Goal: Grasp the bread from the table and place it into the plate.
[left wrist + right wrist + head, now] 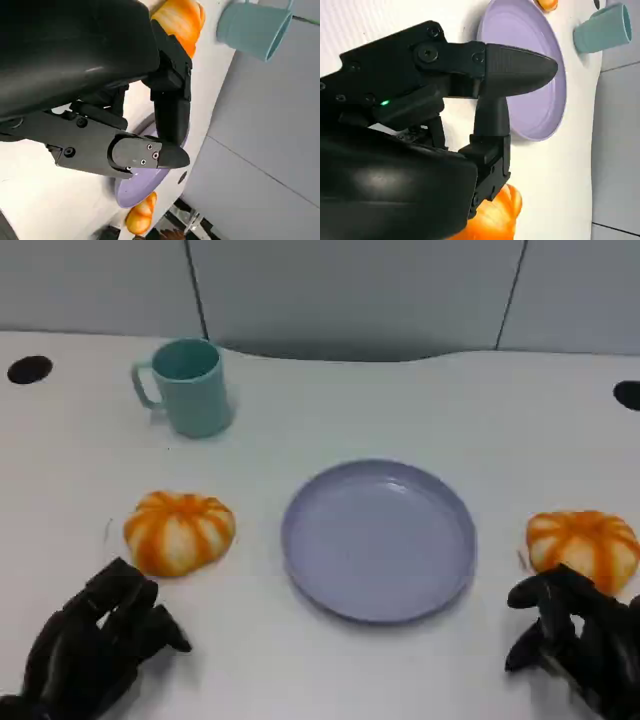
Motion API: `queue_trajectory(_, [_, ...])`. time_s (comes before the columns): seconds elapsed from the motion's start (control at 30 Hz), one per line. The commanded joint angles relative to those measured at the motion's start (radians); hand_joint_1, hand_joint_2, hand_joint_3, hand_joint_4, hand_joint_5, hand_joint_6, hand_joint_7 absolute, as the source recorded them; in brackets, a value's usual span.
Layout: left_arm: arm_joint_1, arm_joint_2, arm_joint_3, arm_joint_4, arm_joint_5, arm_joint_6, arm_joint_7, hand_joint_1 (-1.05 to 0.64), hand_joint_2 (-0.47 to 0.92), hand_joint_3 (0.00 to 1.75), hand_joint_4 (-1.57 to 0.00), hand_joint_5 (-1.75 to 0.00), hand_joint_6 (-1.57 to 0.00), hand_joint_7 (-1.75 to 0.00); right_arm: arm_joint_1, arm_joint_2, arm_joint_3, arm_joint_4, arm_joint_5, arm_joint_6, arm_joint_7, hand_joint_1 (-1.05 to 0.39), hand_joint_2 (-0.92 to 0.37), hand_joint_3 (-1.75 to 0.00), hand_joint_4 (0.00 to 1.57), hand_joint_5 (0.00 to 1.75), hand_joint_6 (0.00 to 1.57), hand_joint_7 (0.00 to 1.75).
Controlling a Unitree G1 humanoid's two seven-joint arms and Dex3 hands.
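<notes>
Two breads [180, 531] lay ungrasped; the empty, loosely curled right hand [580, 640] hovered beside one [584, 546], needing to close before reaching the plate [440, 585].

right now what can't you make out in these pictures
- Right bread: head view, its near side is hidden behind the right robot hand; contact cannot be told.
- Right bread, right wrist view: cut off by the picture's edge and by the hand's shell.
- Left bread: left wrist view, mostly hidden by the left robot hand.
- Plate: left wrist view, largely covered by that hand.
</notes>
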Motion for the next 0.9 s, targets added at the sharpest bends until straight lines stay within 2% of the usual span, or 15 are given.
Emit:
queue_trajectory(0.03, [-0.001, 0.012, 0.006, -0.003, -0.008, 0.009, 0.000, -0.41, 0.92, 0.22, -0.64, -1.75, -0.48, -1.75, 0.000, -0.010, -0.003, 0.003, 0.001, 0.003, -0.001, -0.31, -0.92, -0.60, 0.53, 1.75, 0.36, 1.66])
queue_trajectory(0.53, [-0.008, 0.019, 0.009, 0.011, -0.004, 0.002, -0.003, -0.44, 0.92, 0.19, -0.65, -1.75, -0.49, -1.75, -0.002, -0.008, 0.001, 0.017, -0.006, -0.018, 0.002, -0.31, -0.92, -0.60, 0.55, 1.75, 0.37, 1.66])
queue_trajectory(0.57, [-0.002, 0.017, 0.006, -0.002, 0.014, -0.031, 0.011, -0.44, 0.92, 0.19, -0.65, -1.75, -0.49, -1.75, -0.002, -0.005, 0.003, 0.017, -0.008, -0.015, -0.002, -0.31, -0.92, -0.60, 0.55, 1.75, 0.37, 1.66])
queue_trajectory(0.63, [0.014, 0.017, -0.009, -0.037, 0.075, -0.146, 0.032, -0.47, 0.92, 0.24, -0.63, -1.75, -0.45, -1.75, -0.003, 0.000, 0.007, 0.017, -0.008, -0.012, -0.007, -0.31, -0.92, -0.60, 0.55, 1.75, 0.37, 1.67])
queue_trajectory(0.7, [0.029, 0.010, -0.028, -0.089, 0.194, -0.353, 0.095, -0.48, 0.92, 0.27, -0.61, -1.75, -0.43, -1.72, -0.005, 0.006, 0.009, 0.012, -0.006, -0.003, -0.013, -0.31, -0.92, -0.60, 0.55, 1.75, 0.37, 1.67])
queue_trajectory(0.77, [0.038, 0.021, -0.055, -0.173, 0.388, -0.564, 0.220, -0.53, 0.92, 0.28, -0.61, -1.75, -0.49, -1.64, -0.009, 0.008, 0.009, 0.019, -0.002, -0.010, -0.010, -0.30, -0.92, -0.61, 0.55, 1.75, 0.37, 1.68])
queue_trajectory(0.83, [0.017, 0.053, -0.068, -0.211, 0.610, -0.733, 0.366, -0.53, 0.92, 0.28, -0.64, -1.75, -0.49, -1.67, -0.012, 0.008, 0.014, 0.022, -0.011, -0.012, -0.016, -0.30, -0.92, -0.61, 0.55, 1.75, 0.38, 1.68])
queue_trajectory(0.9, [-0.020, 0.097, -0.080, -0.213, 0.824, -0.846, 0.511, -0.50, 0.92, 0.25, -0.64, -1.75, -0.50, -1.66, -0.013, 0.010, 0.018, 0.024, -0.017, -0.013, -0.022, -0.31, -0.92, -0.61, 0.55, 1.75, 0.38, 1.68])
